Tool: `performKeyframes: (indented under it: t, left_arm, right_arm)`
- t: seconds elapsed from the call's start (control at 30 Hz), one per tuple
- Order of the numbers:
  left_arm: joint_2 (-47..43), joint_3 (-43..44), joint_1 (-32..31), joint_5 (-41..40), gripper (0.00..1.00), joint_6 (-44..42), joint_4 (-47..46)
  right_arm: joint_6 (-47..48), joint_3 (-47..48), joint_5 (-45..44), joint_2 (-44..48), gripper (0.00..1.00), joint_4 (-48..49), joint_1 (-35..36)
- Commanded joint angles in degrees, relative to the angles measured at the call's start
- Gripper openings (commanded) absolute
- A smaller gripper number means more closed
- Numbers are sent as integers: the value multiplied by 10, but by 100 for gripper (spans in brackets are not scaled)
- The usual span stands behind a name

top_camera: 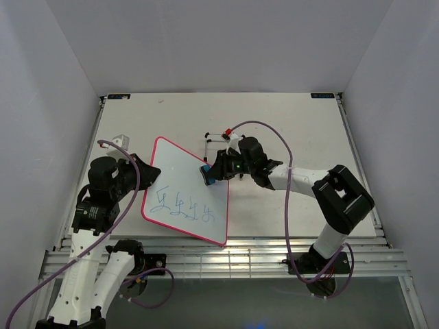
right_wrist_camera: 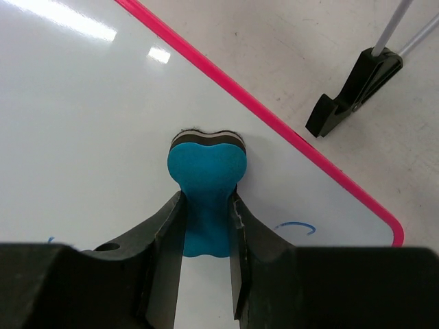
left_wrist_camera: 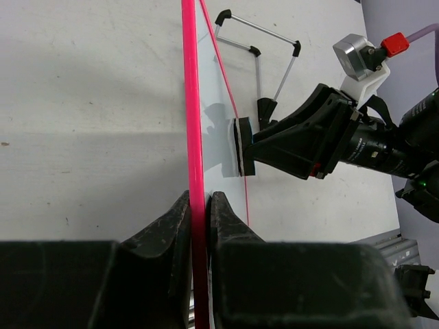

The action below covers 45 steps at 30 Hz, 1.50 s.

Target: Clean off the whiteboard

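The whiteboard [top_camera: 182, 185], white with a pink-red frame, is tilted up off the table and bears blue scribbles [top_camera: 185, 204] near its lower edge. My left gripper [top_camera: 140, 173] is shut on its left frame edge [left_wrist_camera: 195, 171], seen edge-on in the left wrist view. My right gripper [top_camera: 212, 171] is shut on the blue bone-shaped eraser [right_wrist_camera: 206, 188], whose felt face presses on the board's right part [right_wrist_camera: 89, 116]. The eraser also shows in the left wrist view [left_wrist_camera: 241, 147]. A blue mark [right_wrist_camera: 296, 226] lies beside the right finger.
A thin silver stand [top_camera: 218, 140] lies on the table just behind the right gripper; it shows in the left wrist view [left_wrist_camera: 264, 48] and the right wrist view [right_wrist_camera: 357, 86].
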<state>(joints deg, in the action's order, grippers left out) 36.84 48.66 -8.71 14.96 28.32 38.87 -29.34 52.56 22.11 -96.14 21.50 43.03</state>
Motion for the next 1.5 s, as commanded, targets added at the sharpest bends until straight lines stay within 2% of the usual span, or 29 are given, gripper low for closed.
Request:
performKeyframes:
  t: [0.0,0.17,0.4,0.63,0.73,0.83,0.97,1.13,1.27,1.37,1.47]
  left_arm:
    - [12,14,-7,8,0,-35,35]
    - [8,13,-7,-10,0,-44,34]
    - [-5,10,-7,-15,0,-41,33]
    - [-11,8,-8,-16,0,-35,38]
    - [-19,7,-8,-59,0,-13,47]
    - [-27,8,-7,-85,0,-3,52]
    - [-32,3,-8,-86,0,9,55]
    - [-31,0,-8,-83,0,10,54]
    - [-38,0,-8,-82,0,10,54]
    - [-35,-1,-7,-83,0,11,53]
    - [-35,0,-8,-94,0,14,52]
  right_arm:
    - [21,7,-13,-33,14,-33,-7]
    - [37,-39,-20,-56,14,-45,-39]
    - [78,-32,-6,-94,14,-120,-60]
    - [67,-54,14,-18,14,-117,-57]
    - [59,-58,14,17,14,-132,-33]
    - [49,-49,-57,36,13,-181,11]
    - [-4,-72,-184,43,13,-175,50]
    - [-47,-115,-227,49,14,-137,51]
    - [-30,-78,-275,12,14,-202,51]
    - [-27,-75,-261,11,14,-199,56]
    - [-24,-68,-294,5,14,-213,65]
